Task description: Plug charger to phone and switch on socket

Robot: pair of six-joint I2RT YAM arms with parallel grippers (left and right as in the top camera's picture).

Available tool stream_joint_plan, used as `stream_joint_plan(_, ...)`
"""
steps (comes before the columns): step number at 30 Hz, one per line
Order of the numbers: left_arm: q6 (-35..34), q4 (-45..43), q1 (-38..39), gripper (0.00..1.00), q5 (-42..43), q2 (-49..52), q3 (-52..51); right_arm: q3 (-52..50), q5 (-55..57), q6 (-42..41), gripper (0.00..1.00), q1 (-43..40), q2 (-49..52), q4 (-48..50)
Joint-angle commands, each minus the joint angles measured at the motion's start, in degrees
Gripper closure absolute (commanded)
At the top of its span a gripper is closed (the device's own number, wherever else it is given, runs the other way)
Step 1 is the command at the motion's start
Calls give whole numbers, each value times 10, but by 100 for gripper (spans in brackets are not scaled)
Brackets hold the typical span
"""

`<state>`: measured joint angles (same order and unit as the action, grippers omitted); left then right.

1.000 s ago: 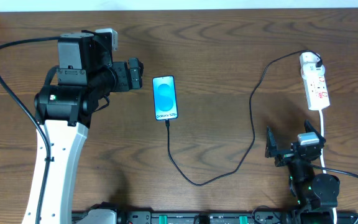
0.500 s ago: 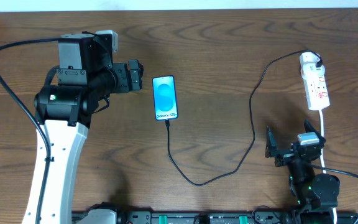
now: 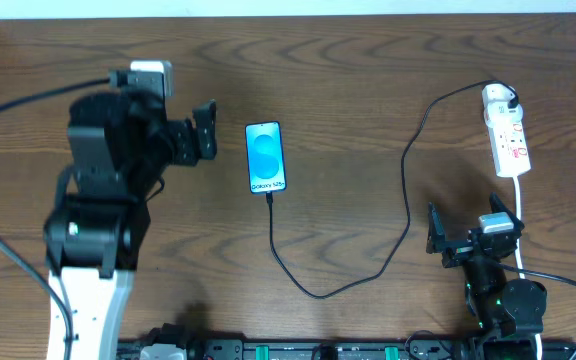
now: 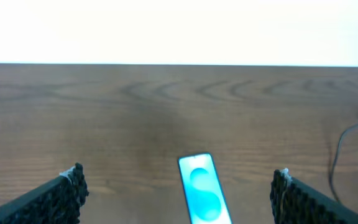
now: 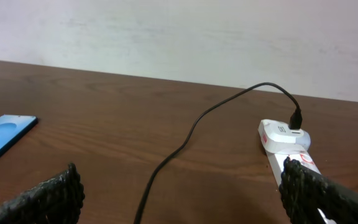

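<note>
Charger (image 3: 407, 190) tip meets the phone's (image 3: 266, 156) lower edge.
My left claw (image 3: 208, 130) and right claw (image 3: 465, 226) both spread wide; socket (image 3: 506, 135) lies on bench (image 3: 348, 80).

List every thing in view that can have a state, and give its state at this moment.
Phone: flat on the table, screen lit blue.
Charger cable: tip at the phone's lower edge, apparently plugged in; white plug seated in the power strip.
Power strip: plug inserted; switch position cannot be told.
Left arm's fingers: open, holding nothing.
Right arm's fingers: open, holding nothing.
</note>
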<state>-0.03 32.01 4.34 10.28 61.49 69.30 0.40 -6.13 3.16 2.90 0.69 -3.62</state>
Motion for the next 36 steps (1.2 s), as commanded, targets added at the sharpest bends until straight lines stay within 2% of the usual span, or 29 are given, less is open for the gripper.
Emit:
stream_joint_plan(1, 61, -53, -2, 5, -9, -49, -72, -1, 4, -8, 1, -2, -4, -3)
stream_joint_plan(5, 92, -137, -3, 5, -9, -110, -166, -1, 4, -8, 1, -2, -4, -3)
stream_joint_plan(10, 92, -253, -29, 5, -9, -202, -305, -1, 4, -8, 1, -2, -4, -3)
stream_joint_plan(17, 105, -328, -44, 5, -12, -316, -441, -1, 4, -8, 1, -2, -4, -3)
stream_joint_plan(36, 110, -349, -44, 5, -39, -524, -619, -1, 4, -8, 1, -2, -4, -3)
